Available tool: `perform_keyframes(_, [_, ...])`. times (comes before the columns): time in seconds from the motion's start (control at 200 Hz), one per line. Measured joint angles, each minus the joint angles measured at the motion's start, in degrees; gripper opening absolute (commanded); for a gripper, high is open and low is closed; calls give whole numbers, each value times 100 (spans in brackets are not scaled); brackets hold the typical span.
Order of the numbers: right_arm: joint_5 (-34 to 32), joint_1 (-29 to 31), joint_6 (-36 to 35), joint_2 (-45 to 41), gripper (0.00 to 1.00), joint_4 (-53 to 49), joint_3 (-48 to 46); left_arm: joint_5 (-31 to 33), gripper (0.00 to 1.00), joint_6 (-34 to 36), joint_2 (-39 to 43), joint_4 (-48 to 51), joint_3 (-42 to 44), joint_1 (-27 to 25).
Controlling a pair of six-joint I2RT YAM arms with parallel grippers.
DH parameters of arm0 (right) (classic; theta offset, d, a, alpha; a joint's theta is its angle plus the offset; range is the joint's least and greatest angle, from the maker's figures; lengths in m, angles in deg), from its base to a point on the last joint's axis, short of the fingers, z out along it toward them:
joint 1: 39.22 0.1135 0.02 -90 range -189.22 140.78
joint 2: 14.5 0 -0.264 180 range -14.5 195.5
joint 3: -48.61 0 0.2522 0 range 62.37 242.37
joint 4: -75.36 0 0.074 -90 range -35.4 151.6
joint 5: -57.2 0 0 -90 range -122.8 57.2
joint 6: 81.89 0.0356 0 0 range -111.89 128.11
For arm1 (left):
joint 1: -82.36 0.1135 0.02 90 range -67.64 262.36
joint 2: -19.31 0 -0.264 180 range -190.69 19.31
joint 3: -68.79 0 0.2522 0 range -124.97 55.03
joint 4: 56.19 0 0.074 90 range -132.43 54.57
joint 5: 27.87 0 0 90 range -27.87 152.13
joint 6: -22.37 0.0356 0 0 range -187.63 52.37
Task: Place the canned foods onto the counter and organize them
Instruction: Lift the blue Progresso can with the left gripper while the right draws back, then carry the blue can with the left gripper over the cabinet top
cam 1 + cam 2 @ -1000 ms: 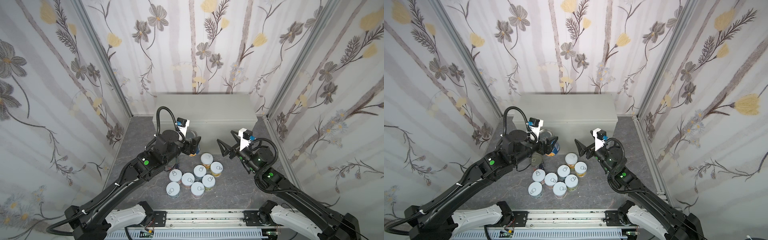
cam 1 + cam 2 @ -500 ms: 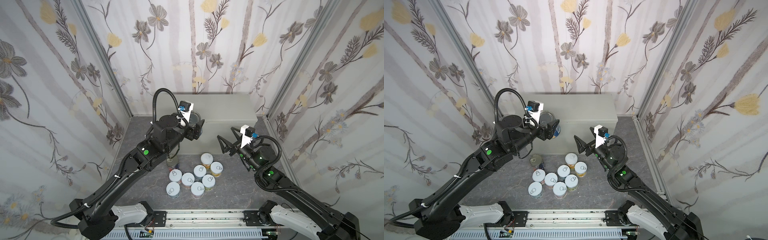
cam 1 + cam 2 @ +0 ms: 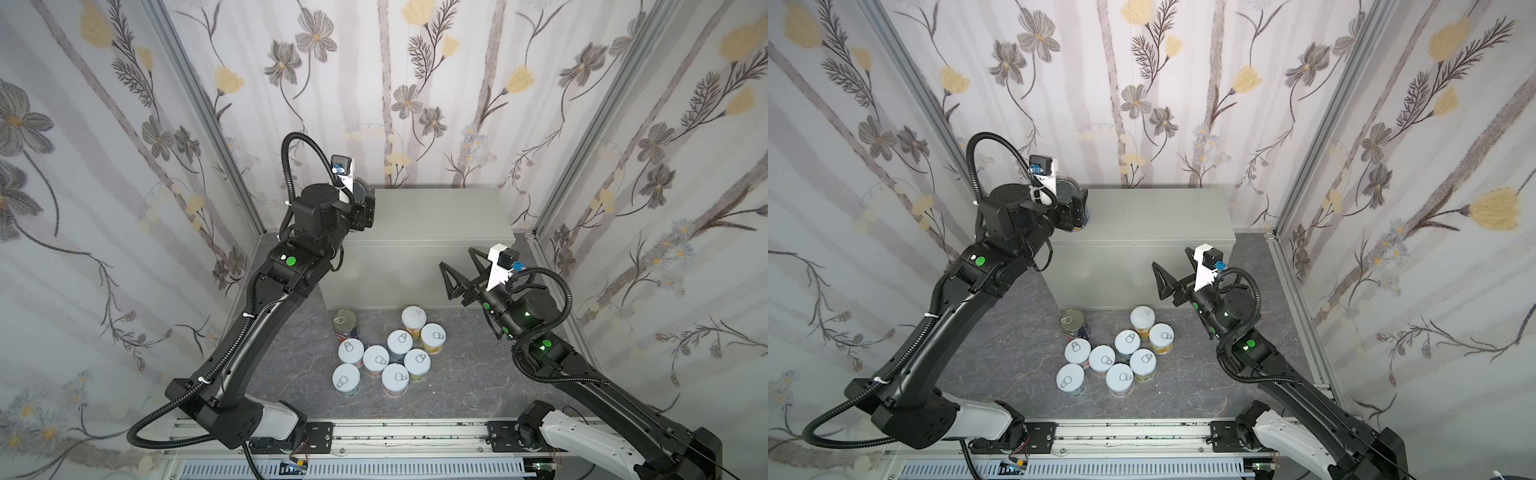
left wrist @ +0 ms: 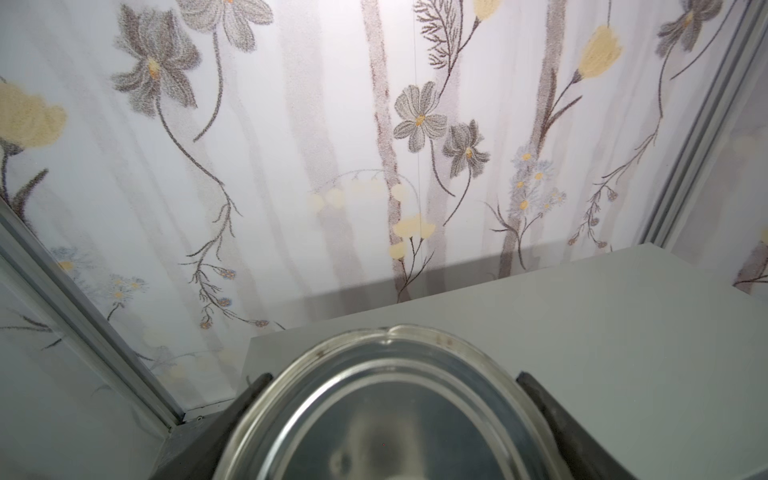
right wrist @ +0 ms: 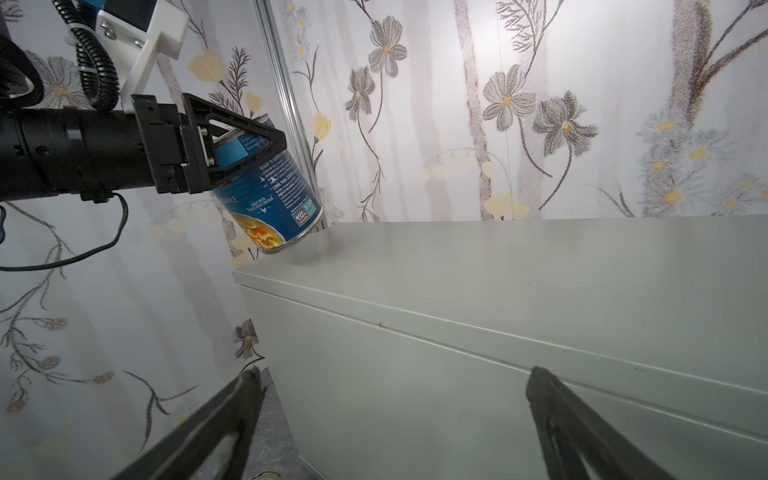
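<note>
My left gripper [image 3: 365,210] [image 3: 1077,210] [image 4: 392,382] is shut on a blue-labelled can [image 5: 270,195] with a steel top [image 4: 386,415]. It holds the can tilted just above the left rear end of the counter [image 3: 436,216] [image 3: 1154,216] [image 5: 498,270]. My right gripper [image 3: 456,257] [image 3: 1170,257] [image 5: 395,372] hangs open and empty in front of the counter's right part. On the floor before the counter stand a taller navy-labelled can [image 3: 345,322] [image 3: 1072,322] and several short pale-lidded cans [image 3: 399,343] [image 3: 1127,340], upright and close together.
Flowered walls close in the left, back and right sides, with metal corner posts [image 3: 208,116] [image 3: 582,137]. The dark marbled floor [image 3: 291,353] lies between the arms. A metal rail [image 3: 395,436] carrying both arm bases runs along the front edge.
My left arm has carried the blue-labelled can from in front of the counter up and back to over the counter's left end. The right gripper has risen slightly and stayed open.
</note>
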Motion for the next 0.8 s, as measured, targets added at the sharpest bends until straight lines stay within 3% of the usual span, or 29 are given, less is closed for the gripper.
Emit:
perform_keyframes(0.345, [-267, 0, 140, -83, 100, -256, 0, -339, 0, -306, -879, 160, -892, 879])
perform_keyframes(0.799, [103, 0, 162, -87, 100, -422, 472, -472, 0, -1161, -2138, 1403, -2741, 1462])
